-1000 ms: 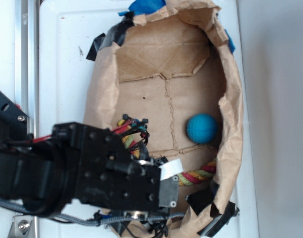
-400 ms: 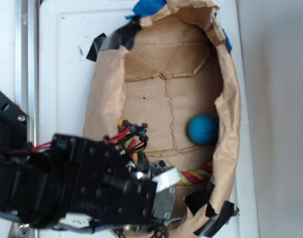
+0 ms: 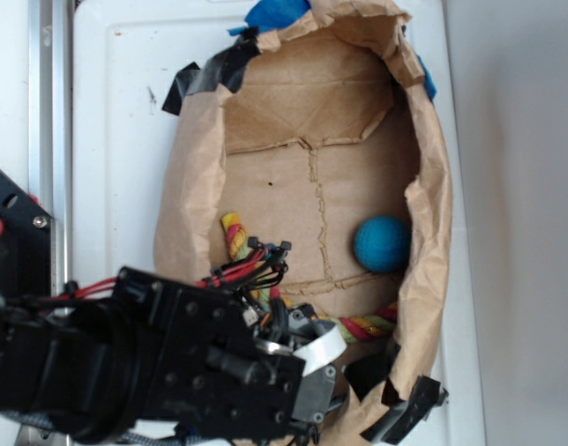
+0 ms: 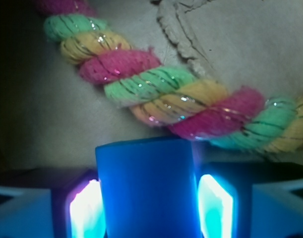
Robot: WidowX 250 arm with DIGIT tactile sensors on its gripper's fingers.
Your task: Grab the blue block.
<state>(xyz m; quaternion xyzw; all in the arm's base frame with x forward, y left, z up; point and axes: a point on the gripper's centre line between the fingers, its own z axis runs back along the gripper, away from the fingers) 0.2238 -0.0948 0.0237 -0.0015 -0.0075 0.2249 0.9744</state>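
Exterior view: your black arm fills the 7 o'clock corner and reaches into a brown paper bag (image 3: 432,177) taped to a white counter (image 3: 116,121). The tool (image 3: 307,348) is buried under the wrist, so from here you cannot tell its state. The blue block is hidden. A teal ball (image 3: 382,243) rests at 3 o'clock by the bag wall, and a multicoloured rope (image 3: 363,327) runs past the wrist.

Wrist view: the blue block (image 4: 147,188) sits at 6 o'clock, squarely between the tool's (image 4: 150,207) two pads, which stand close against its side faces, seemingly clamped on it. The rope (image 4: 161,94) lies just beyond the block, from 11 to 3 o'clock.

The block shows deep glossy blue, flat faces and crisp edges. Expect it to be rigid, light and somewhat slippery; grip the two flat opposite sides, centred.
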